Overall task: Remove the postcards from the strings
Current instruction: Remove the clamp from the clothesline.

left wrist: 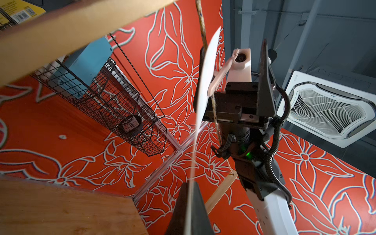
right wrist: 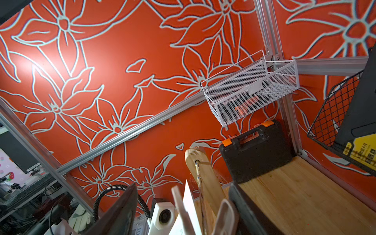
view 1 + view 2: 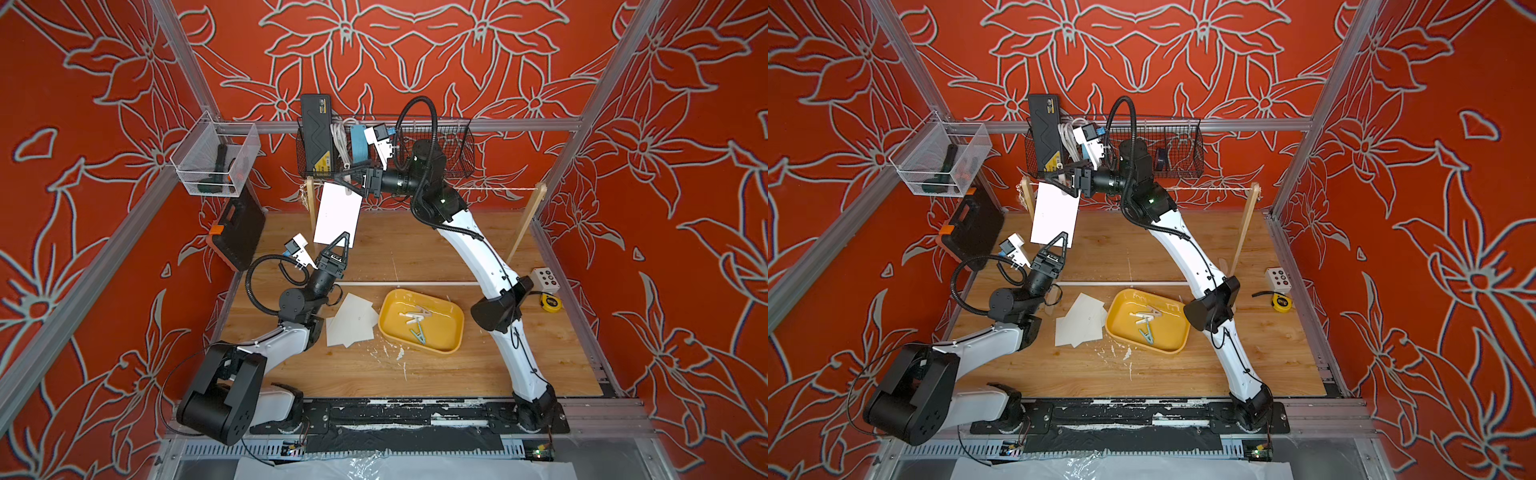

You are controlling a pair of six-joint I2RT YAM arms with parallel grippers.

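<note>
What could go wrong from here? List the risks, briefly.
1. The left gripper is shut on the postcard at its lower edge while the clothespin pins its top to the string; pulling now could tear it or tip the posts.
2. The right gripper straddles the clothespin, jaws open; a skewed squeeze may slip off or snag the string.
3. Once freed, the clothespin could drop outside the tray.
</note>
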